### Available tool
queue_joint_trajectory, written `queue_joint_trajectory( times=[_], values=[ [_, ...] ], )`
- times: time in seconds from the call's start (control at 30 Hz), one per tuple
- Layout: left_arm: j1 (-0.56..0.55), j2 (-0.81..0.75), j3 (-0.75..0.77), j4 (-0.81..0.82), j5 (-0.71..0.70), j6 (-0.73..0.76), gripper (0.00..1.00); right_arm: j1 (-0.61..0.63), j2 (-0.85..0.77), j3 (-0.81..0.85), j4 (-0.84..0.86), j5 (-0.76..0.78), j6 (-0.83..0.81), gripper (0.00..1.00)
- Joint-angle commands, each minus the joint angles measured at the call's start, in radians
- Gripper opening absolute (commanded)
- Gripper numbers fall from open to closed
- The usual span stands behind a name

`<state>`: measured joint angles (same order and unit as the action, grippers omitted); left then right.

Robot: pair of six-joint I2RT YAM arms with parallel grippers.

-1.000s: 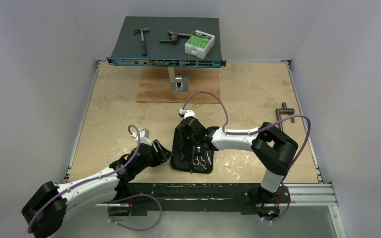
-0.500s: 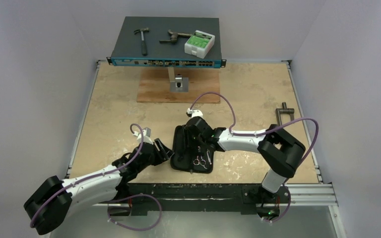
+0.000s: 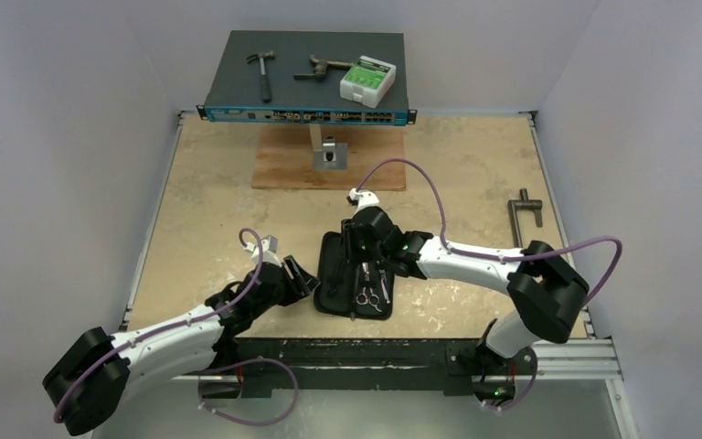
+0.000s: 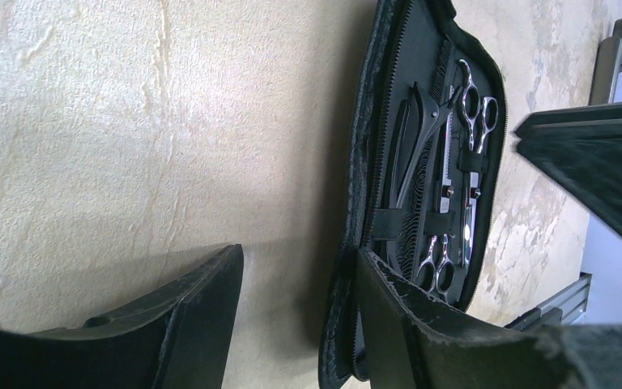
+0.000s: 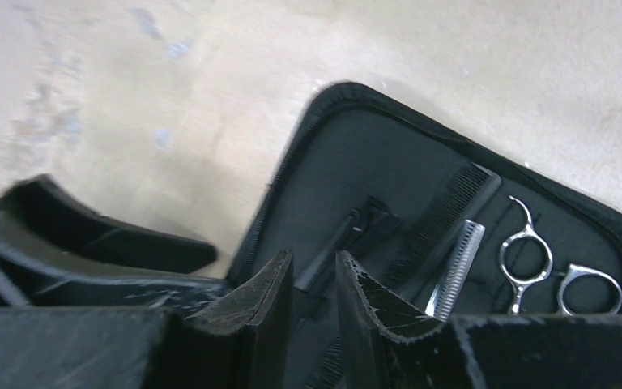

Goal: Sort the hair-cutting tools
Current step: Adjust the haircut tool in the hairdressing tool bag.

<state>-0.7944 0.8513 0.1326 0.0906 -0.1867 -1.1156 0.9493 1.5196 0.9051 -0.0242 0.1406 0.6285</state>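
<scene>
Right gripper: mine, poised low over the open black case, jaws a narrow slit apart, holding nothing. That gap suits a slim item, probably the clip just beneath. Left gripper stands open astride the case's left rim, apparently to steady it on the desk. Scissors and comb lie inside.

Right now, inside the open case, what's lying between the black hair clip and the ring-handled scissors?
The black comb lies between the hair clip and the scissors. The right wrist view shows it most plainly.
</scene>
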Motion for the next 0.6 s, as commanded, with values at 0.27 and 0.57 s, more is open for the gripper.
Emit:
queue_joint_trajectory(
  times=[0.27, 0.57],
  values=[
    [-0.004, 0.006, 0.026, -0.086, 0.000, 0.018, 0.54, -0.034, 0.126, 0.044, -0.041, -0.005, 0.006, 0.24],
    [-0.003, -0.005, 0.018, -0.089, -0.001, 0.012, 0.54, -0.034, 0.087, 0.035, -0.042, -0.022, 0.009, 0.26]
  ],
)
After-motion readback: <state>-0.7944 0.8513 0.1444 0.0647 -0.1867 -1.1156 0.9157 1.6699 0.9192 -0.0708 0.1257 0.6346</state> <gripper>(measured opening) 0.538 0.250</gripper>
